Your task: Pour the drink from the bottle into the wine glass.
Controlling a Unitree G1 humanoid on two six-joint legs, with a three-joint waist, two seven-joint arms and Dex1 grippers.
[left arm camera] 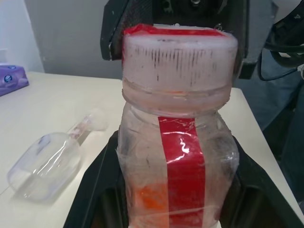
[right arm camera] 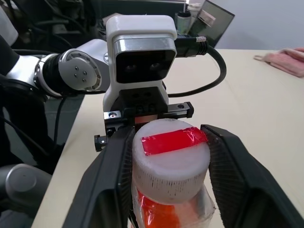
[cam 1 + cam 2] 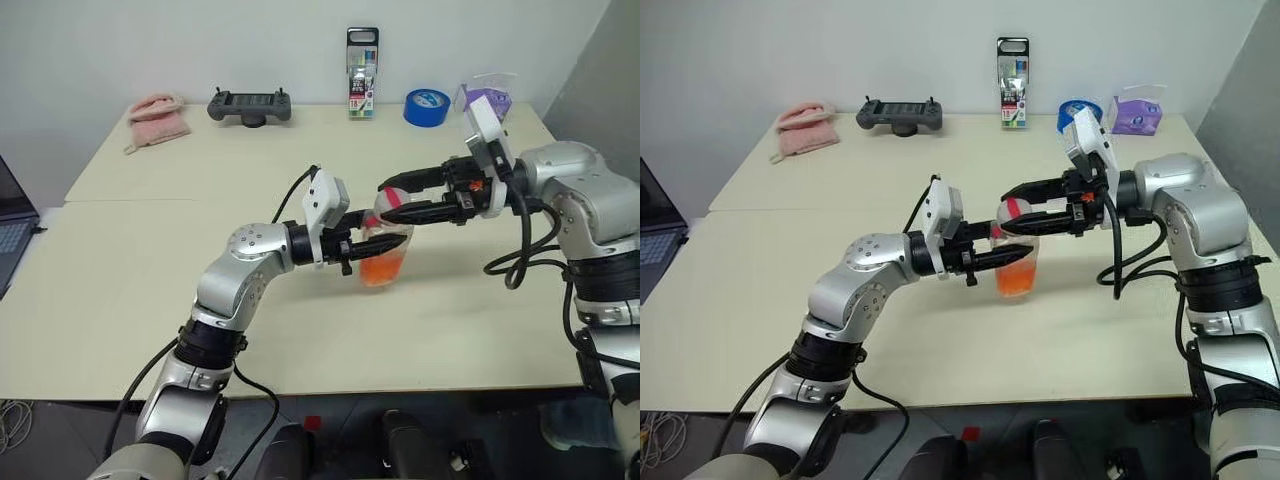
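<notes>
Table (image 3: 150,300) is the work surface; both arms meet over its middle.

Left gripper (image 3: 360,250) is closed tight on the body of the bottle (image 3: 383,255), reaching in level from my left. It holds the bottle upright, long axis vertical, base about at table level. I can't tell if the base is resting on the table.

Right gripper (image 3: 402,197) comes in level from the opposite side and straddles the cap (image 2: 170,159). I can't tell whether it's actually clamping it.

The cap is white, ribbed, with a red tape strip, and still on.

The drink (image 3: 380,268) sits low in the bottle.

The wine glass (image 1: 45,164) is lying on its side on the table, well clear of the bottle on the far side from my left wrist.

My read: the right arm is the one on the cap, so the twist about the vertical axis is its job. No pour until the cap's off and the glass is stood up.
</notes>
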